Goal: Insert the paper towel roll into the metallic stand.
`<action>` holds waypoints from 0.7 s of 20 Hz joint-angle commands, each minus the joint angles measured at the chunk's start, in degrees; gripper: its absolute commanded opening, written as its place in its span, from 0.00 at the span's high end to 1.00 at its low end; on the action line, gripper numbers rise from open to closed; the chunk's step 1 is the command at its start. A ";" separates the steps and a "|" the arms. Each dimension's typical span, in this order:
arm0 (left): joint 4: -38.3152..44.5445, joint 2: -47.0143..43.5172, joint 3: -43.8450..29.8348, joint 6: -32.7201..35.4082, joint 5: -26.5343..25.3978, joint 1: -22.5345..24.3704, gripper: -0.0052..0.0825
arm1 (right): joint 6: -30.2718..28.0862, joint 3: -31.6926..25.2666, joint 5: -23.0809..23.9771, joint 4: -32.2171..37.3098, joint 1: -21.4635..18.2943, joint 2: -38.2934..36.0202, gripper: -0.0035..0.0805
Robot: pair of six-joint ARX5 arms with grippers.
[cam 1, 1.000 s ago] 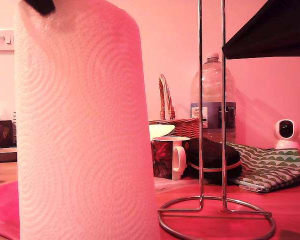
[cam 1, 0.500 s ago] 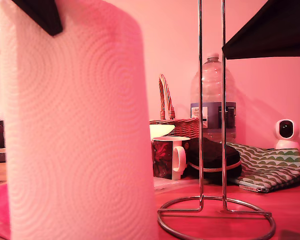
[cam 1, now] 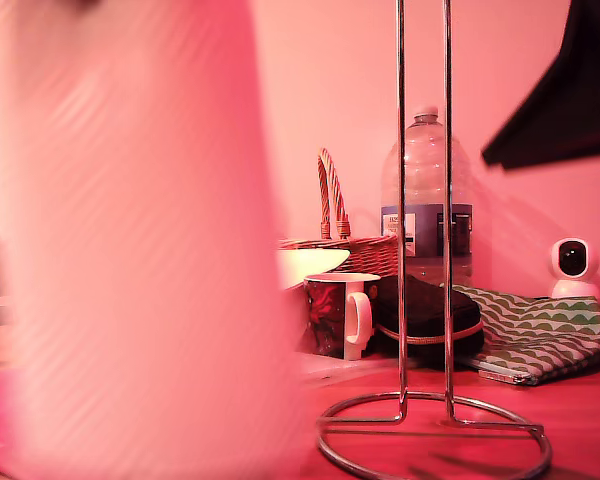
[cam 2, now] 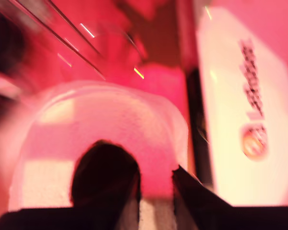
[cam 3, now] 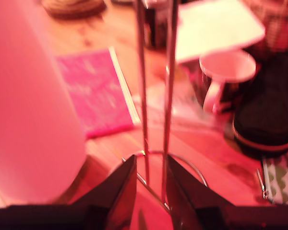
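Observation:
The paper towel roll (cam 1: 130, 250) is a thick white cylinder, blurred, filling the exterior view's left. In the first wrist view my first gripper (cam 2: 141, 160) is shut on the roll (cam 2: 110, 120), with one dark finger (cam 2: 105, 177) in the core and the other outside the wall. The metallic stand (cam 1: 400, 200) rises on two chrome rods from a ring base at the exterior view's lower centre-right, apart from the roll. My second gripper (cam 3: 150, 165) is open by a narrow gap and holds nothing. The stand's rods (cam 3: 143, 86) show through that gap, with the roll (cam 3: 29, 105) beside them.
Behind the stand are a mug (cam 1: 342, 315), a wicker basket (cam 1: 345, 245), a water bottle (cam 1: 426, 200), a black pouch (cam 1: 425, 315), a patterned pouch (cam 1: 540, 335) and a small white camera (cam 1: 572, 265). A dark arm part (cam 1: 570, 90) hangs at the exterior view's upper right. A pink cloth (cam 3: 96, 91) lies on the table.
The roll has shifted toward the exterior view's left and gone blurry with motion. The dark finger at its top has left the picture. The dark arm part at the upper right has swung right.

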 commanded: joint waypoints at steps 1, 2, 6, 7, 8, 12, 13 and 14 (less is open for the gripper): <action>-0.26 0.48 0.37 0.46 -0.98 -0.15 0.96 | 0.85 -3.58 0.13 4.76 -0.20 2.86 0.77; -0.24 0.48 0.63 0.46 -1.51 -0.15 0.96 | 1.60 -5.55 0.07 7.52 -0.20 3.82 0.77; -0.24 0.48 0.68 0.46 -1.77 -0.13 0.96 | 5.33 -18.32 -0.35 21.73 -0.20 2.82 0.77; -0.28 0.48 0.68 0.46 -1.79 -0.15 0.96 | 6.16 -19.85 -1.25 23.43 -0.17 2.40 0.77; -0.26 0.48 0.68 0.46 -1.88 -0.13 0.96 | 5.07 -19.89 -1.75 25.24 -0.15 2.16 0.77; -0.28 0.48 0.70 0.46 -2.08 -0.13 0.96 | 2.51 -19.89 -2.03 32.09 -0.39 2.27 0.77; -0.28 0.48 0.70 0.46 -2.14 -0.13 0.96 | 1.25 -19.89 -1.97 31.36 -0.42 2.40 0.77; -0.26 0.48 0.70 0.46 -2.14 -0.13 0.96 | -0.13 -19.89 -1.90 31.04 -0.46 2.71 0.77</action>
